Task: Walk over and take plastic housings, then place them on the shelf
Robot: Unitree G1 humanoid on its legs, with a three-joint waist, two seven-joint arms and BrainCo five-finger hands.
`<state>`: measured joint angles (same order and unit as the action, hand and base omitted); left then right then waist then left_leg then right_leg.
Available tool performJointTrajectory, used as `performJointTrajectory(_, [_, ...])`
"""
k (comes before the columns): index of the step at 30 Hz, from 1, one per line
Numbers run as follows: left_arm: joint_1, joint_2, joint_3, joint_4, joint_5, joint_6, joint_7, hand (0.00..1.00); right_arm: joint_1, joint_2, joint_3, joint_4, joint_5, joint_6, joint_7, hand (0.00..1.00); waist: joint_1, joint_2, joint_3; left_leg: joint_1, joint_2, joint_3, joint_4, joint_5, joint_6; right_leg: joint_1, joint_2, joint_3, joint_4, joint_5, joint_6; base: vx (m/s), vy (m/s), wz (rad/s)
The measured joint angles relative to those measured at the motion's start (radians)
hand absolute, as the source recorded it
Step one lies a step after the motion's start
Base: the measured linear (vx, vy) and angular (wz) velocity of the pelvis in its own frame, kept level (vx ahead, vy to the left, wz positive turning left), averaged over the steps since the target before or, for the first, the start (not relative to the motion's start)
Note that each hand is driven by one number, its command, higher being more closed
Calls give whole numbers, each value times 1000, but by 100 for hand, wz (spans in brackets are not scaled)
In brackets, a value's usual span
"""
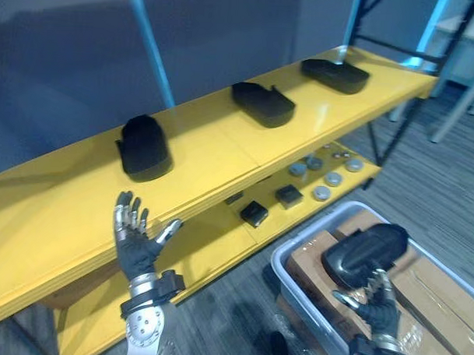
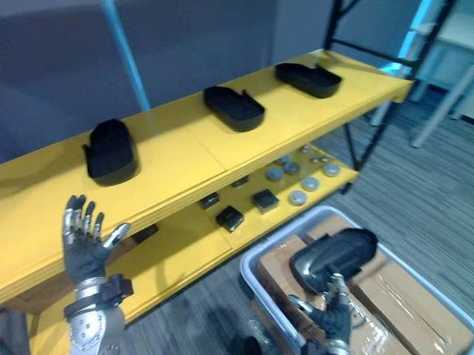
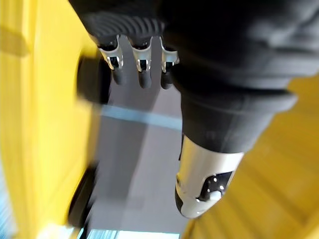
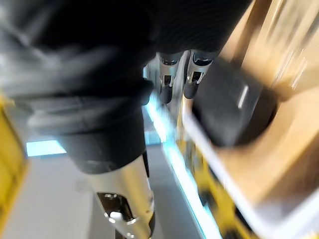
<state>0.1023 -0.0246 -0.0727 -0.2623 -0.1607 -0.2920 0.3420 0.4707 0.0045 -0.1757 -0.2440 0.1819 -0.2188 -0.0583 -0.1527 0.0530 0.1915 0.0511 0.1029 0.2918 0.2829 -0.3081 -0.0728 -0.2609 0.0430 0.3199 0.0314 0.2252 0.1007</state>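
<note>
Right robot hand [image 1: 378, 305] hovers, fingers straight, beside plastic housing [image 1: 364, 254] in bin [image 1: 309, 231].

On the shelf's top board [image 1: 222, 157], in a row from left end to right end, well apart: left housing [image 1: 144, 148], middle housing [image 1: 262, 103], right housing [image 1: 335, 75]. On the lower board [image 1: 211, 247], toward its right end: small blocks [image 1: 254, 213], then round parts [image 1: 322, 180] further right. On the floor before the shelf's right end: a bin [image 1: 281, 261] holding cardboard boxes [image 1: 312, 262], with a fourth housing [image 1: 365, 254] on top of them.

Yellow shelf [image 1: 214, 149], top board: black housings [image 1: 262, 104] in a row, 9 to 1 o'clock. Lower board: black blocks [image 1: 254, 213], grey discs [image 1: 322, 193].
</note>
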Motion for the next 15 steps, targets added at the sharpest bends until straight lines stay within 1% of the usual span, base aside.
performJointTrajectory(1, [-5,3,-16,0,9,3,-3,0,4,2,-1,-26,0,0,-8,0,-1,-16,-3,-14,-2,91,19,-12,17,-19,-14,-23,-62,-35,-9,-197,136,-221])
performJointTrajectory(2, [-25,2,-29,2,10,11,-12,0,-17,1,-4,-21,-1,0,-18,0,4,-6,-10,-12,22,190,-3,-4,33,-41,-49,-215,-115,-116,-71,-241,168,-268])
performJointTrajectory(3, [-43,4,-27,9,22,11,-21,0,-41,6,-1,-15,-12,0,-32,0,14,-4,-9,-16,41,273,-11,3,38,-86,-67,-393,-83,-119,-91,-154,111,-228])
performJointTrajectory(4, [-54,3,-21,17,29,11,-25,0,-52,9,-1,-10,-24,0,-42,0,18,-2,-8,-17,55,322,-17,8,39,-111,-76,-493,-30,-114,-98,-143,126,-236])
performJointTrajectory(5, [-79,2,-24,55,29,12,-27,0,-70,16,-14,7,-40,0,-63,0,20,0,-7,-5,79,418,-28,19,38,-129,-107,-611,123,-115,-98,-72,86,-186])
performJointTrajectory(7, [-99,-3,-42,101,29,20,-32,0,-76,22,-41,35,-61,0,-75,0,18,1,-6,11,93,483,-27,21,37,-95,-137,-608,220,-132,-82,-39,29,-142])
performJointTrajectory(8, [-109,-5,-71,126,29,22,-37,0,-76,31,-60,51,-74,0,-82,0,5,-7,-10,10,97,508,-22,22,35,-38,-147,-572,210,-189,-63,22,-65,-105])
performJointTrajectory(9, [-132,-4,-103,147,29,27,-48,0,-91,34,-66,75,-74,1,-90,0,-2,-1,5,4,106,530,-24,35,33,-24,-126,-566,151,-170,-74,34,-70,-69])
performJointTrajectory(10, [-148,-6,-120,164,29,32,-55,0,-95,34,-69,83,-74,2,-94,0,-4,3,12,4,107,531,-34,45,24,-23,-119,-559,134,-157,-88,56,-81,-48])
performJointTrajectory(11, [-170,-14,-156,200,29,41,-69,0,-95,35,-67,107,-74,3,-99,0,-3,6,13,5,109,530,-59,70,26,-15,-98,-554,95,-140,-98,87,-106,-31])
performJointTrajectory(12, [-176,-15,-188,219,30,44,-83,0,-93,37,-52,119,-75,5,-101,0,-1,6,13,8,120,519,-72,84,27,-1,-73,-550,55,-133,-103,102,-127,-29])
performJointTrajectory(13, [-178,-14,-198,230,31,45,-92,0,-93,39,-45,122,-75,5,-102,0,-1,6,12,7,131,513,-65,87,27,6,-61,-550,40,-133,-104,110,-176,-19])
performJointTrajectory(14, [-183,-13,-212,267,31,48,-106,0,-101,42,-32,143,-79,5,-104,0,1,6,13,-7,173,489,7,87,28,29,-41,-552,22,-141,-115,107,-240,-4])
performJointTrajectory(15, [-182,-12,-213,287,31,52,-111,0,-107,41,-26,158,-82,5,-104,0,2,4,15,-17,199,468,66,87,29,46,-34,-552,18,-146,-122,113,-272,-3])
